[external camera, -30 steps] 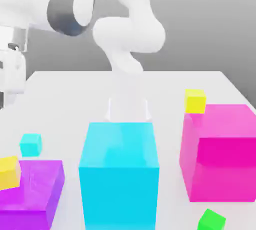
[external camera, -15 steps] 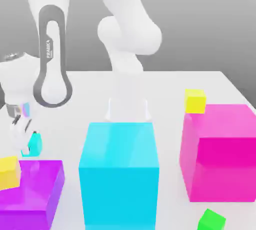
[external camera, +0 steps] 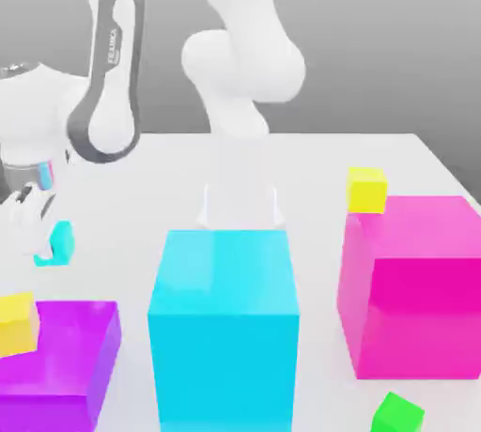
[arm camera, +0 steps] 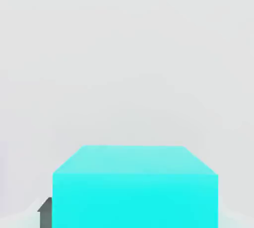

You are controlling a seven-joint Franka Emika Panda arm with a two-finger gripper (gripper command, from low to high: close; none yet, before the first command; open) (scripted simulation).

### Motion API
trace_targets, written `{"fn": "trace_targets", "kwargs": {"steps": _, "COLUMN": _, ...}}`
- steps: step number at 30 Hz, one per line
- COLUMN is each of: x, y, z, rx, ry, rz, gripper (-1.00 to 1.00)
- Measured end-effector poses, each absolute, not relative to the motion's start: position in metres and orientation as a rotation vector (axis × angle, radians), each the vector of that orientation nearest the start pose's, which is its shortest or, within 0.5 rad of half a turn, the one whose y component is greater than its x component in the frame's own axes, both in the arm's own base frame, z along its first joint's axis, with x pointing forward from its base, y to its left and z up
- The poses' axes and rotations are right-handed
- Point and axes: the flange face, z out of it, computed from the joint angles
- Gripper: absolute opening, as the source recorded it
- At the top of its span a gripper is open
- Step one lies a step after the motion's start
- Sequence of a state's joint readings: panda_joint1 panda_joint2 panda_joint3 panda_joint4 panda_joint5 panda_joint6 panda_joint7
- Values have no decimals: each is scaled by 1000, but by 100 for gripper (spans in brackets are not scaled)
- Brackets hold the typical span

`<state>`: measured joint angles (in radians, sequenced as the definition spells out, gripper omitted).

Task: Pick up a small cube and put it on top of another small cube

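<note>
End effector (external camera: 42, 233) pinching the small cube (external camera: 58, 240) at the exterior view's left, off the counter (external camera: 376, 153). Cube sits behind the purple block (external camera: 58, 364) and its yellow cube (external camera: 17, 323).

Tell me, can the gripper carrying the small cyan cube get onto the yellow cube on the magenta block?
Probably yes. The gripper is shut on the small cyan cube, and the yellow cube has nothing on top, with the magenta block under it.
</note>
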<state>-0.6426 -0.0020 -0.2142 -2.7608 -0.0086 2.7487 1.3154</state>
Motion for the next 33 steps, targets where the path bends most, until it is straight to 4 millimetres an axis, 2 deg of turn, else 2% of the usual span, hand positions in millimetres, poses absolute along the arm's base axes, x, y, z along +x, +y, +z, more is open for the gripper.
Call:
{"fn": "trace_targets", "kwargs": {"steps": 3, "x": 303, "y": -261, "z": 244, "rx": -1617, "ry": 2700, "rz": 20, "gripper": -100}}
{"fn": "trace_targets", "kwargs": {"steps": 7, "x": 353, "y": -209, "z": 287, "rx": -1758, "ry": 2612, "rz": 22, "gripper": -100}}
{"fn": "trace_targets", "kwargs": {"steps": 10, "x": 383, "y": -153, "z": 323, "rx": -1879, "ry": 2530, "rz": 20, "gripper": -100}}
{"fn": "trace_targets", "kwargs": {"steps": 13, "x": 396, "y": -81, "z": 362, "rx": -1979, "ry": 2442, "rz": 20, "gripper": -100}}
{"fn": "trace_targets", "kwargs": {"steps": 16, "x": 391, "y": -5, "z": 398, "rx": -2079, "ry": 2354, "rz": 18, "gripper": -100}}
{"fn": "trace_targets", "kwargs": {"steps": 18, "x": 378, "y": 45, "z": 420, "rx": -2149, "ry": 2296, "rz": 12, "gripper": -100}}
{"fn": "trace_targets", "kwargs": {"steps": 21, "x": 343, "y": 116, "z": 449, "rx": -2256, "ry": 2209, "rz": -6, "gripper": -100}}
{"fn": "trace_targets", "kwargs": {"steps": 23, "x": 314, "y": 155, "z": 461, "rx": -2311, "ry": 2164, "rz": -18, "gripper": -100}}
{"fn": "trace_targets", "kwargs": {"steps": 24, "x": 302, "y": 166, "z": 462, "rx": -2311, "ry": 2159, "rz": -16, "gripper": -100}}
{"fn": "trace_targets", "kwargs": {"steps": 26, "x": 290, "y": 174, "z": 453, "rx": -2279, "ry": 2170, "rz": -3, "gripper": -100}}
{"fn": "trace_targets", "kwargs": {"steps": 30, "x": 288, "y": 175, "z": 401, "rx": -2261, "ry": 2177, "rz": 5, "gripper": -100}}
{"fn": "trace_targets", "kwargs": {"steps": 31, "x": 287, "y": 175, "z": 393, "rx": -2260, "ry": 2178, "rz": 4, "gripper": 100}}
{"fn": "trace_targets", "kwargs": {"steps": 33, "x": 287, "y": 175, "z": 393, "rx": -2260, "ry": 2178, "rz": 4, "gripper": 100}}
